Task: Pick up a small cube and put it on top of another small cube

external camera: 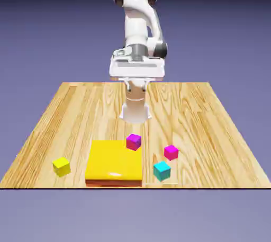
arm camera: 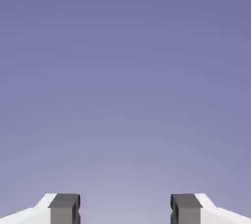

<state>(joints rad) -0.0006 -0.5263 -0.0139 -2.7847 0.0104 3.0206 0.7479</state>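
Yellow small cube sits flat, turned slightly askew; claw spread, empty.

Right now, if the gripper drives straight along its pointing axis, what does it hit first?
Probably nothing: the hand view shows only plain backdrop beyond the open gripper; no cube or table in that line, though depth is unclear.

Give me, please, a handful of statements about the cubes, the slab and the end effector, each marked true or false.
1. The small yellow cube sits on the yellow slab. False: it rests on the table, apart from the slab, toward the exterior view's left.
2. The end effector is open and holds nothing. True.
3. Two magenta cubes are in view. True.
4. The cyan cube is stacked on a magenta cube. False: it stands alone on the table.
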